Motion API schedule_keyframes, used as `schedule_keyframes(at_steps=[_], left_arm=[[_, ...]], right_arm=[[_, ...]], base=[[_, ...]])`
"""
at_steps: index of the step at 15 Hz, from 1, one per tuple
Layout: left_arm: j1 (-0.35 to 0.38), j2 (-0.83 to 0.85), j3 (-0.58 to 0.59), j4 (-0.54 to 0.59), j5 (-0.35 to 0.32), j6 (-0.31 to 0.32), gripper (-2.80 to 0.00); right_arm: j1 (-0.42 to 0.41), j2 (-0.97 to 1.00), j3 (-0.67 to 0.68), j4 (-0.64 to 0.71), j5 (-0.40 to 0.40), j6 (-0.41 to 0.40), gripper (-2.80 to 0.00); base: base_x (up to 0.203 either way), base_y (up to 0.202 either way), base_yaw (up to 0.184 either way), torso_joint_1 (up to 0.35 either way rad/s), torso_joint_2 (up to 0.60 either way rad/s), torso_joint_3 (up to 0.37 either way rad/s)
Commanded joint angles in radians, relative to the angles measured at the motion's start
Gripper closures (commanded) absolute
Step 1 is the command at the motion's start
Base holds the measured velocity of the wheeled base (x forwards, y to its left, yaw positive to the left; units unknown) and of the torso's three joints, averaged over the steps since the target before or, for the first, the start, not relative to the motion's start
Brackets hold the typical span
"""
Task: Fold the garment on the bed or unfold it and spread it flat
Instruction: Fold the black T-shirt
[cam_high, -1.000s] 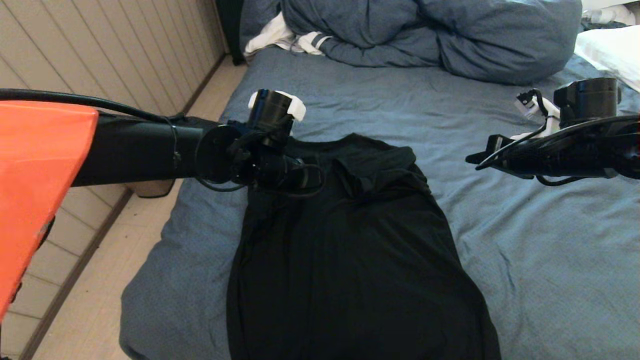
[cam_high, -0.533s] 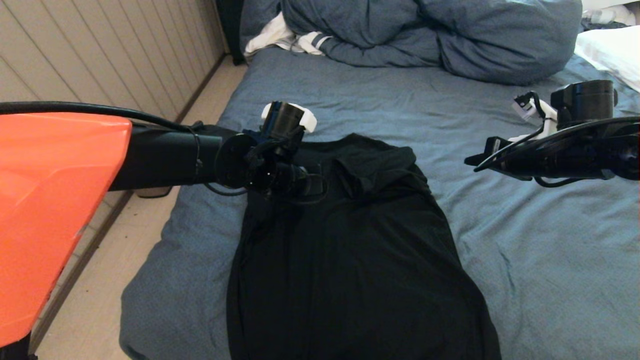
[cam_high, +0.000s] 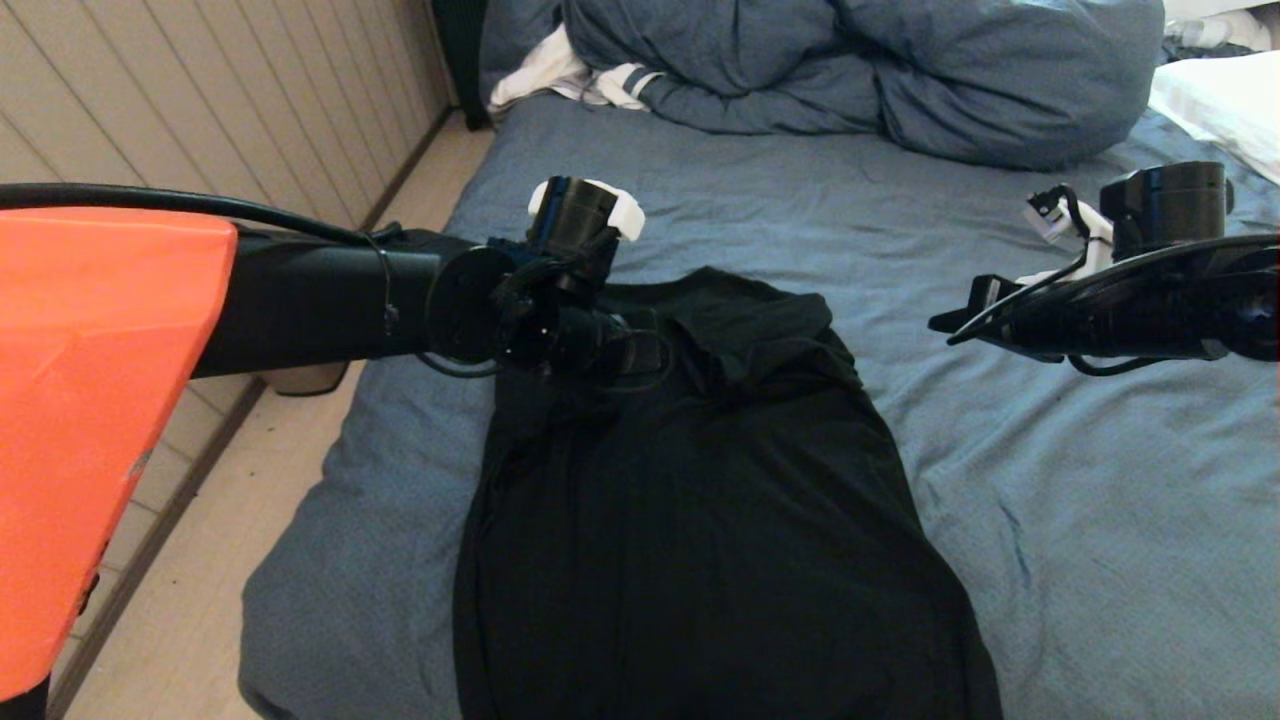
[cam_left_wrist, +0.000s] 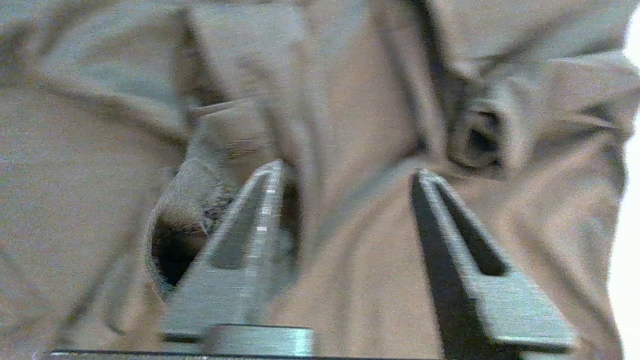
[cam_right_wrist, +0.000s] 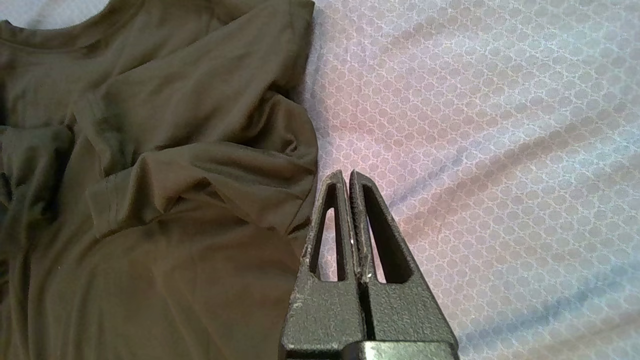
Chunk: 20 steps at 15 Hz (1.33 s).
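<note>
Left wrist view: left gripper (cam_left_wrist: 345, 172) gaping, empty over garment (cam_high: 700, 520) sleeve fold; right gripper (cam_right_wrist: 348, 175) closed, idle; next, regrasp likely.

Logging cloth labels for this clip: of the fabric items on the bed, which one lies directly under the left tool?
The black T-shirt, spread on the sheet. The left tool, open, is above its shoulder; the blue duvet and the white striped cloth lie at the far end.

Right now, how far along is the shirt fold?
Done: both sleeves of the black short-sleeved T-shirt lie folded inward, leaving a narrow strip on the slate-blue bed sheet. In hand: the left gripper, fingers apart, hangs over the shirt's left shoulder, holding nothing. The right gripper waits shut beside the shirt. Left: folding it lengthwise.
</note>
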Motion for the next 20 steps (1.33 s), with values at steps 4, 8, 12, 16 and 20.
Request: schedule_keyframes(at_steps=[4,8,12,16,20], left_arm=[[0.011,-0.104,-0.025,-0.001,0.003,-0.009,-2.8],[0.11,-0.202,0.048,0.008,0.003,-0.007,-2.8],[0.132,-0.172,0.218,-0.018,0.003,-0.005,0.0],[0.13,-0.08,0.271,-0.158,0.004,0.017,0.0],[0.105,-0.044,0.253,-0.161,0.004,0.017,0.0]], right_arm=[[-0.001,0.006,0.001,-0.001,0.004,0.002,0.0],[-0.001,0.015,-0.001,-0.02,0.005,0.004,0.0],[-0.001,0.018,0.001,-0.039,0.004,0.008,0.0],[-0.019,0.026,0.002,-0.039,0.004,0.004,0.0],[-0.03,0.029,0.008,-0.041,0.005,0.004,0.0]], base=[[0.0,0.0,0.0,0.0,0.0,0.0],[0.0,0.0,0.0,0.0,0.0,0.0],[0.0,0.0,0.0,0.0,0.0,0.0],[0.0,0.0,0.0,0.0,0.0,0.0],[0.0,0.0,0.0,0.0,0.0,0.0]])
